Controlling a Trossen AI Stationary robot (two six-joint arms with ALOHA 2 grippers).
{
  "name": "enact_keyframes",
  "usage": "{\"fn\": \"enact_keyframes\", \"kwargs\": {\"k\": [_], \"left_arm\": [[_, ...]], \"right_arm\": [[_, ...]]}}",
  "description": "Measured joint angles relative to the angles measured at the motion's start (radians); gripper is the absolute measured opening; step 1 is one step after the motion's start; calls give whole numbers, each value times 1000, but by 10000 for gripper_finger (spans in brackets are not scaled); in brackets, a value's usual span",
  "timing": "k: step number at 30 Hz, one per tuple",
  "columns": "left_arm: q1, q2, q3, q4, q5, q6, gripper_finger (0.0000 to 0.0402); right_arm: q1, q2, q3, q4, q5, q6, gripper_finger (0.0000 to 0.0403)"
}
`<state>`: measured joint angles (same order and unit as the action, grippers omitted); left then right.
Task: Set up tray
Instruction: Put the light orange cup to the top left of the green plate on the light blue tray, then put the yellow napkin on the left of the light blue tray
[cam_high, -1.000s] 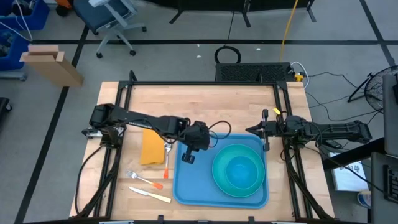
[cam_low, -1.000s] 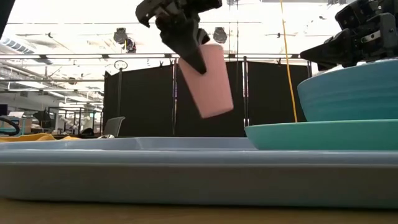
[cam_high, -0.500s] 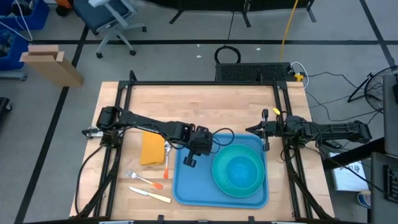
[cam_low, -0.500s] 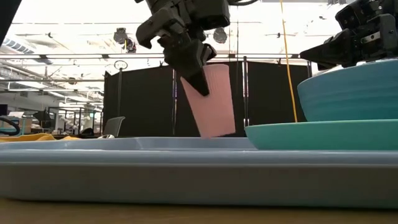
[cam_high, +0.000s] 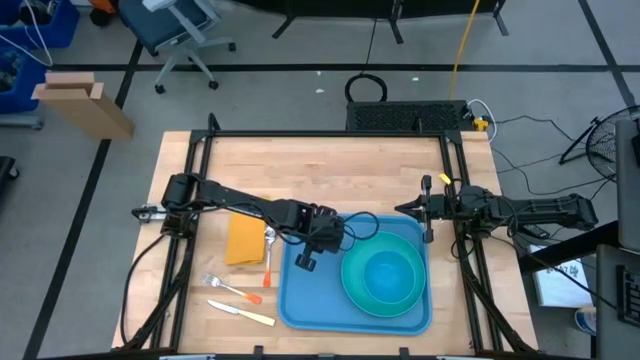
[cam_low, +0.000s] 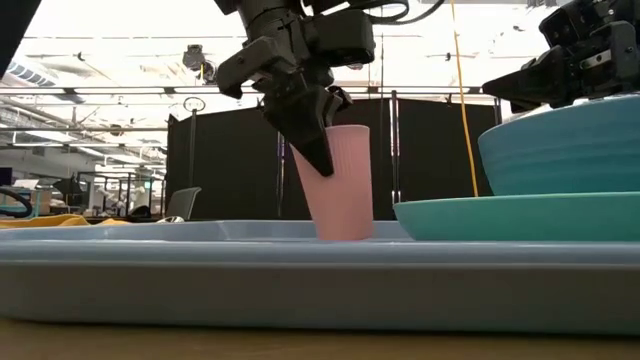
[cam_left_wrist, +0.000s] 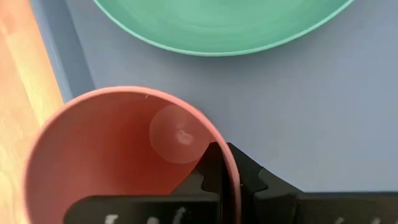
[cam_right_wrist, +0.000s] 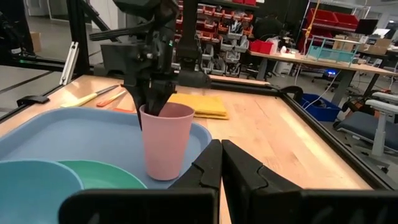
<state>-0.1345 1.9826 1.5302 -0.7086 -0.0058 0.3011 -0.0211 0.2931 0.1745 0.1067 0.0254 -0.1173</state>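
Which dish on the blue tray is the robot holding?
The pink cup. The left pincer is shut on its rim. The teal bowl and the green plate under it sit beside it on the tray, untouched.

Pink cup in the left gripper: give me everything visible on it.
The pink plastic cup is a plain tapered tumbler, wider at its open mouth, empty inside. It stands upright on the blue plastic tray beside the teal plate. The left gripper is shut on its rim, one finger inside, one outside.

Blue tray (cam_high: 300, 300) on wooden table (cam_high: 320, 170), teal bowl (cam_high: 382, 278) inside, left gripper (cam_high: 305, 262) over tray's corner
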Motion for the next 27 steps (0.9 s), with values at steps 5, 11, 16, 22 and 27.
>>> {"fn": "enact_keyframes", "kwargs": {"k": [5, 11, 16, 22, 27], "left_arm": [[-1, 5, 2, 3, -7, 15, 6], [0, 15, 14, -21, 13, 31, 61], [0, 10, 68, -37, 14, 36, 105], [-10, 10, 148, -83, 1, 54, 150], [-30, 10, 249, -197, -75, 55, 181]], "right_arm": [[0, 0, 0, -1, 0, 0, 0], [0, 0, 0, -7, 0, -1, 0], [0, 0, 0, -7, 0, -3, 0], [0, 0, 0, -7, 0, -3, 0], [0, 0, 0, -7, 0, -3, 0]]}}
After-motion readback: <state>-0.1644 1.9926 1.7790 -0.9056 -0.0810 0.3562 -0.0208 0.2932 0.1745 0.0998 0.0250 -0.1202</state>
